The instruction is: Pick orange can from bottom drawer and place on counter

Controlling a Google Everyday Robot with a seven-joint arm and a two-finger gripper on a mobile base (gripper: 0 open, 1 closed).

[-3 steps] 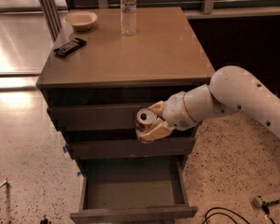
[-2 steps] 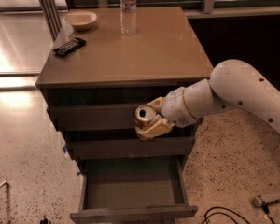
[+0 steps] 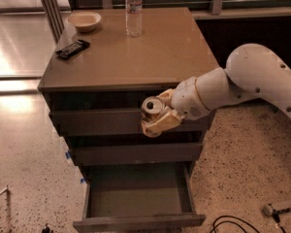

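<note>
My gripper is shut on the orange can, whose silver top faces up. It holds the can in the air in front of the top drawer, just below the counter's front edge. The counter is the glossy tan top of the cabinet. The bottom drawer is pulled open below and shows an empty inside. My white arm reaches in from the right.
On the counter stand a clear water bottle at the back, a beige bowl at the back left and a black remote-like object at the left. Cables lie on the speckled floor at the right.
The gripper has risen with the orange can, a little higher in front of the top drawer.
</note>
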